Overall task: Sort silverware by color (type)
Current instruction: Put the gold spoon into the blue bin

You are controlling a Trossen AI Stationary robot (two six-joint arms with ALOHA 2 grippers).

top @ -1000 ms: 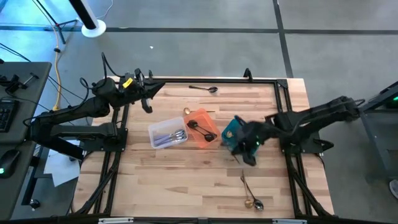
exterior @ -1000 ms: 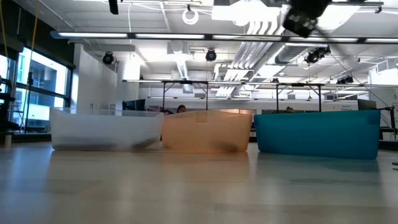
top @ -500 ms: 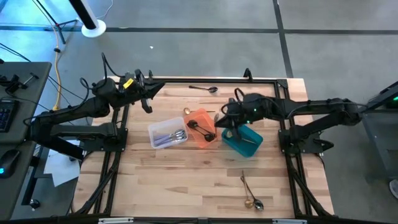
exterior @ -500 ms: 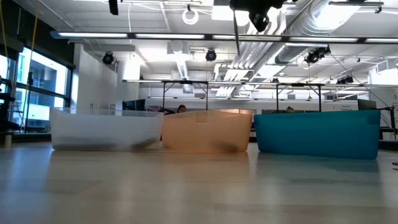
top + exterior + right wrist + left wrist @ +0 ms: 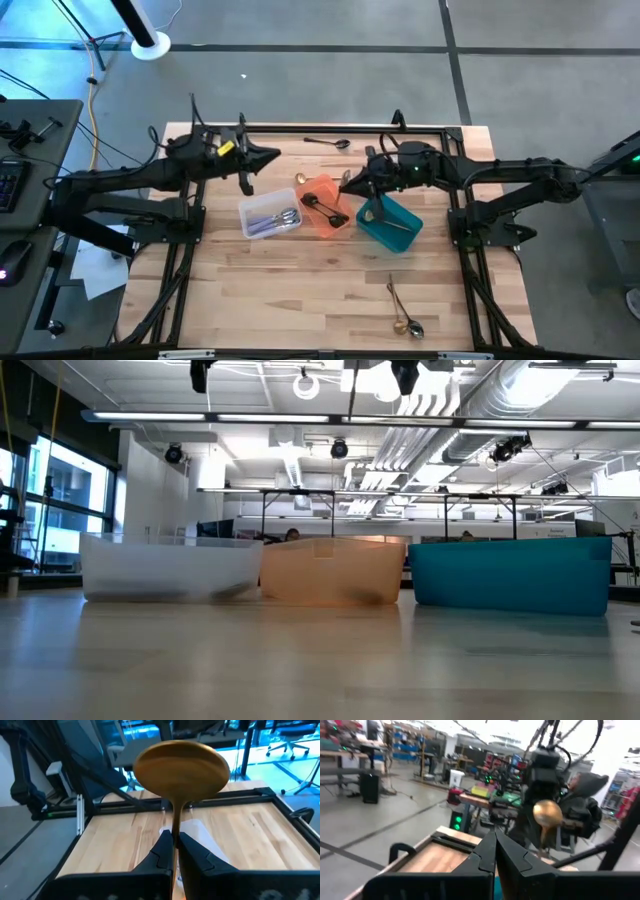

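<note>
Gold spoon [image 5: 176,770] clenched in my right gripper [image 5: 172,851], handle upright across fingertips, bowl pointing up over orange bin [image 5: 322,205]; left gripper [image 5: 270,155] clenched empty, far-left.

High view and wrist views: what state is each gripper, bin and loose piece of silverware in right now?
Right gripper: shut on gold spoon, raised over the bins.
Left gripper: shut, empty, raised.
Clear bin: holds silver pieces.
Orange bin: holds black pieces.
Teal bin: holds a gold spoon.
Black spoon: loose at far edge.
Two pieces: loose near front edge.
</note>
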